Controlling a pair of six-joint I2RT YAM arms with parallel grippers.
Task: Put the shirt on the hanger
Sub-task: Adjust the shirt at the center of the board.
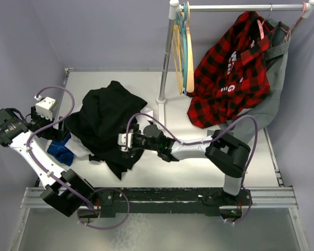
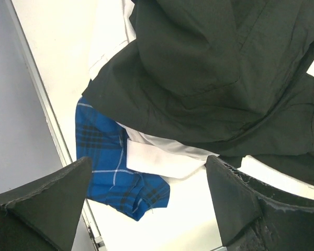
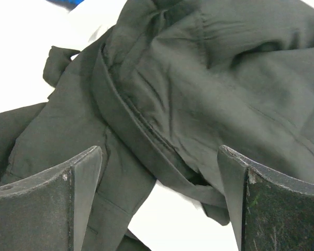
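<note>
At the near edge of the table (image 1: 199, 167), both arms reach toward a heap of clothes. The left gripper (image 2: 147, 162) hovers over the heap's left side with its fingers (image 2: 52, 204) spread wide and nothing between them. Below it lie a blue plaid cloth (image 2: 107, 157) and a white cloth (image 2: 157, 157), both partly tucked under the shirt (image 2: 199, 63).

The right gripper (image 3: 159, 151) is low at the heap's near right edge, and its fingers (image 3: 57, 204) are also wide apart, with no grip on anything. A folded band of the black fabric runs across the gap beneath them. Whether the fingertips touch the cloth cannot be told.

From above, the shirt (image 1: 107, 112) is a crumpled black mound on the left half of the table, over the blue plaid cloth (image 1: 60, 149), with the right gripper (image 1: 123, 141) at its near right edge. One small white button shows at its right edge in the left wrist view.

Farther back, close beside the shirt, a rack pole (image 1: 167, 57) stands on the table. The hanger (image 1: 190, 68) hangs from the rail beside a thin yellow hanger (image 1: 176, 52) and a teal one (image 1: 184, 47). To the right hang a red-and-black plaid shirt (image 1: 230, 68) and a grey garment (image 1: 272, 89).
</note>
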